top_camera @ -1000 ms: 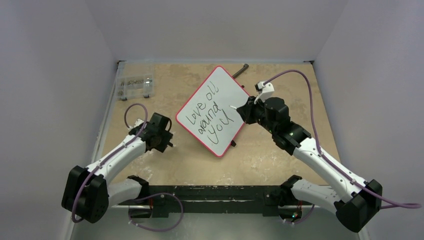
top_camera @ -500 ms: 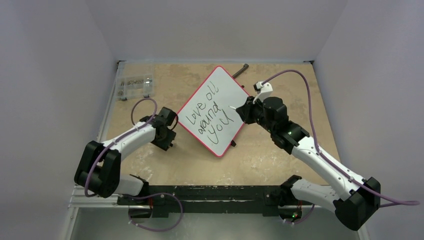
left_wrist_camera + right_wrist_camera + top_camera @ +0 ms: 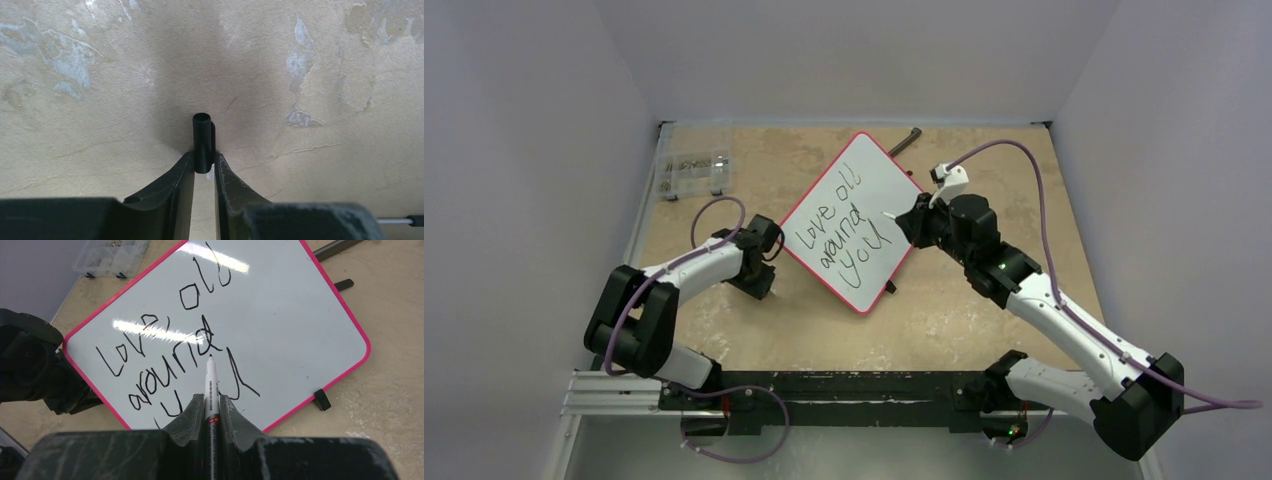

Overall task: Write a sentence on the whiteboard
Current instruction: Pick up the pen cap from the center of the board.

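- My left gripper is narrow and pinches a short black cap at the very fingertips, low over the counter. With so little finger on it, the cap could squirt out or twist if I squeeze harder or swing fast.
- That gripper sits just beside the board's left rim. A careless sweep there could knock the board round, and its writing with it.
- My right gripper is clamped on the marker, which points out over the board. Its tip is at the middle line, but I cannot tell whether it touches.
- The sentence, "Love all around you", looks complete in three slanted lines across the board, mid-counter. A dip or drag of the tip now would leave a stray stroke or smear the wet ink.
- The board rests on small black clips, so a hard press near an edge might rock it.
- If I bring cap to marker, a poor line-up could push the marker back through my fingers.
- Far back, a parts box and a dark tool lie well apart from both arms; I judge them little risk.
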